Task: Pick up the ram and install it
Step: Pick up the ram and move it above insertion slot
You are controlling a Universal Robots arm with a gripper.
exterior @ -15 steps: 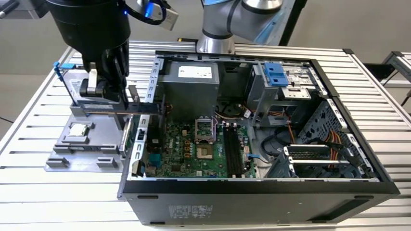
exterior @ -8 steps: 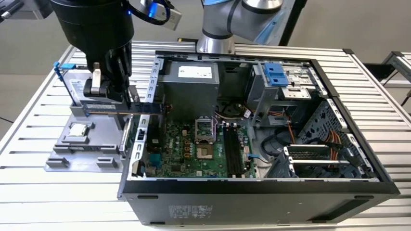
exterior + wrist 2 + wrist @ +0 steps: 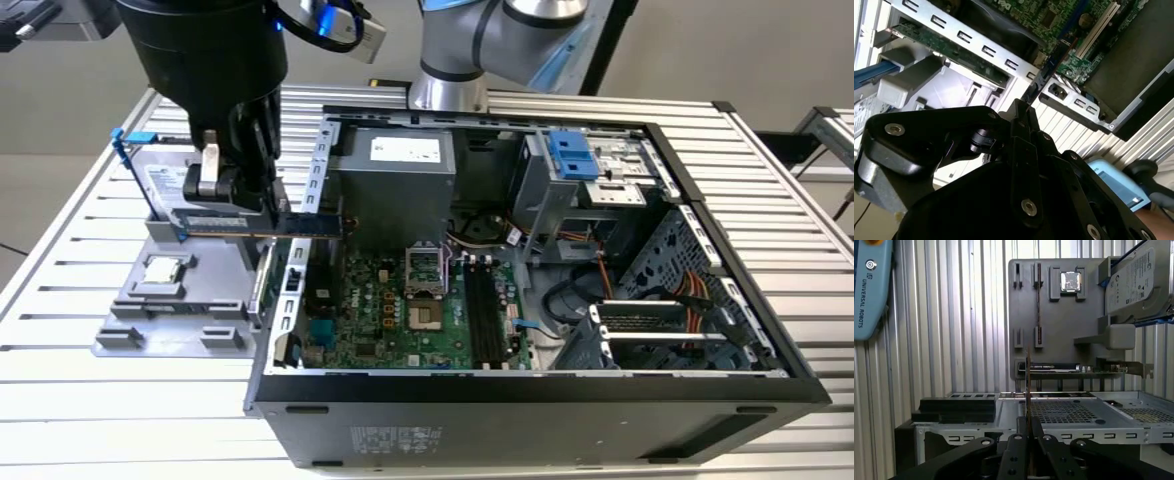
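you had the gripper (image 3: 230, 205) clamped shut on the ram (image 3: 287, 226) there, holding the stick level by its upper edge. in the exterior view it hung above the grey fixture (image 3: 160, 310), out towards the exterior view's left of the computer case (image 3: 534, 395). 1 end of the stick reached the case's side wall. whether it touched that wall or was just beside it, you couldn't tell from this angle. the finger in front covered part of the board, and its chips were hard to make out.

in the second wrist view the ram (image 3: 1046, 67) ran edge-on, a thin blue line leaving the black gripper body, and the pinch itself was hidden behind that body. the first wrist view gave the same story: the ram (image 3: 1027, 385) was 1 narrow line rising from between the fingers (image 3: 1016, 442).

on the fixture the hard drive (image 3: 160, 185) stood on edge, partly blocked by the gripper, with the processor (image 3: 163, 268) lying flat near it. the black slots (image 3: 487, 315) on the motherboard (image 3: 387, 310) sat well apart from the stick, and the slatted table (image 3: 80, 400) carried it all.
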